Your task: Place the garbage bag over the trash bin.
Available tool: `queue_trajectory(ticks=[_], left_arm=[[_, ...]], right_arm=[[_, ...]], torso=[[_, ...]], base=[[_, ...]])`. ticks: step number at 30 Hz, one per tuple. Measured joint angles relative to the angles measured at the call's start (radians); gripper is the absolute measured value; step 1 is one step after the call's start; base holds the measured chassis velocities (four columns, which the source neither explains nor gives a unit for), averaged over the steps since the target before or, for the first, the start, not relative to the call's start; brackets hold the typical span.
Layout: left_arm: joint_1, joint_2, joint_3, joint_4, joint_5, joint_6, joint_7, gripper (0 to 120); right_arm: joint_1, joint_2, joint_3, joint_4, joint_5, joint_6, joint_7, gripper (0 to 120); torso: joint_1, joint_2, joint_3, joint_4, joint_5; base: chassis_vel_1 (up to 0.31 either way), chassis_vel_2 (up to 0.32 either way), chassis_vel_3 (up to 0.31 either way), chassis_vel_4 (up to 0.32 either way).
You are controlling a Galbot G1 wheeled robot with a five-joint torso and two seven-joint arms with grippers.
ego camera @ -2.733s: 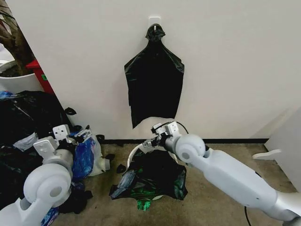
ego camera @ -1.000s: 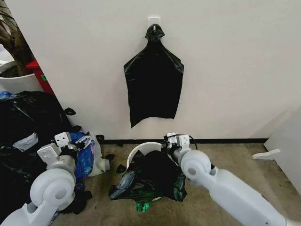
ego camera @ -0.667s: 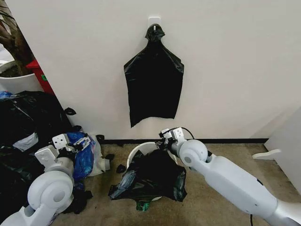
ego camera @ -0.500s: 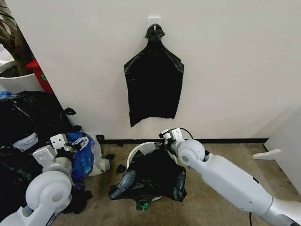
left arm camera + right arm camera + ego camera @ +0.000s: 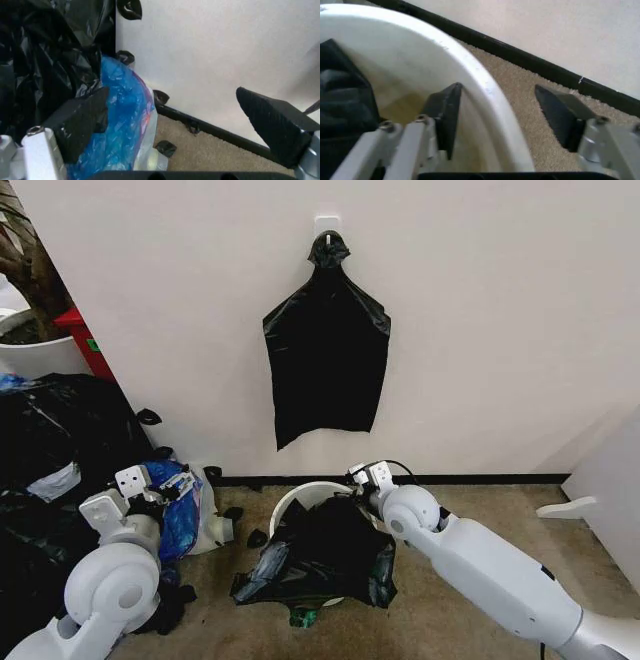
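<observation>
A white wall (image 5: 500, 320) backs the scene, with a black baseboard (image 5: 480, 478) where it meets the tan carpet (image 5: 470, 510). A flat bunch of black bags (image 5: 327, 360) hangs from a hook on the wall, directly above the work area. At the far left, bulging black sacks (image 5: 60, 430) are piled on the floor, with a blue plastic bag (image 5: 180, 510) lying against them. The right arm (image 5: 480, 565) extends from the lower right toward the wall. The left arm (image 5: 110, 580) is held low at the left, near the blue plastic bag. The trash bin (image 5: 300, 502) stands on the carpet close to the baseboard. The garbage bag (image 5: 325, 555) is draped over the near side of the bin and spills onto the carpet; the far arc of the rim remains uncovered. The right gripper (image 5: 500, 116) is at the far rim of the bin, fingers spread apart, one finger inside the bin wall and the other outside it, straddling the bare rim without clamping anything. The left gripper (image 5: 175, 123) is released, fingers wide apart and holding nothing, positioned above the blue plastic bag beside the wall.
</observation>
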Motion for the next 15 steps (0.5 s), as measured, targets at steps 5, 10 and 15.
queue_trajectory(ticks=[5,10,15], left_arm=[[0.008,-0.005,-0.007,0.000,0.007,-0.005,0.000,100],[0.016,-0.009,-0.015,-0.002,0.012,-0.010,0.000,100],[0.027,-0.014,-0.019,-0.007,0.019,-0.014,0.000,100]], right_arm=[[-0.001,0.013,-0.006,-0.005,0.006,0.003,0.024,32],[-0.026,0.013,-0.002,0.017,0.061,0.041,0.097,16],[-0.084,0.021,0.024,0.051,0.126,0.156,0.258,7]], torso=[[0.000,0.000,0.000,0.0001,-0.0001],[0.000,0.000,0.000,0.0001,0.0000],[0.000,0.000,0.000,0.0001,-0.0002]], base=[[0.000,0.000,0.000,0.000],[0.000,0.000,0.000,0.000],[0.000,0.000,0.000,0.000]])
